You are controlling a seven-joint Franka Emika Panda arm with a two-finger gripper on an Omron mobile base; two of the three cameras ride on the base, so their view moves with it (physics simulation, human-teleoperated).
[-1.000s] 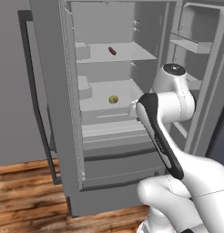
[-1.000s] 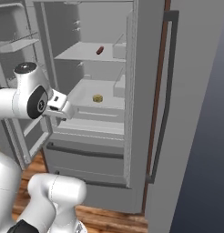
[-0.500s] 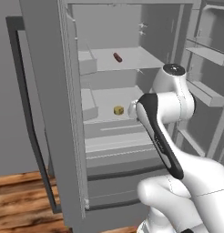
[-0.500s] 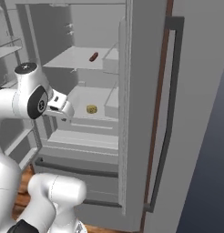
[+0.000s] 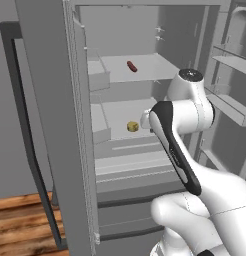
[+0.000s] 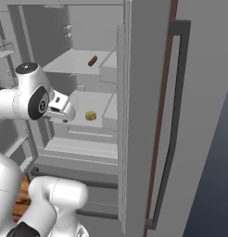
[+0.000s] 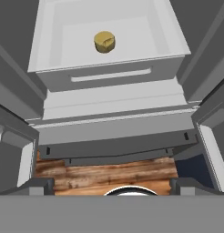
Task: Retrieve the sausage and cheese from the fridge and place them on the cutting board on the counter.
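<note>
Ahead of the parted jaws, cheese [image 7: 104,42] on fridge shelf [image 7: 73,36], untouched

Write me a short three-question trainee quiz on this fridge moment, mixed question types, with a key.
1. True or false: the sausage lies on a higher shelf of the fridge than the cheese.
2. Multiple choice: where is the cheese? A) in the claw B) on a fridge shelf, untouched C) on the floor.
3. Fill in: by the hand view, the item ahead of the hand is the ____.

Key
1. True: in both base views the sausage sits one shelf above.
2. B: it rests alone on its shelf, nothing gripping it.
3. Cheese: it lies on the shelf near the top of that view.
</note>
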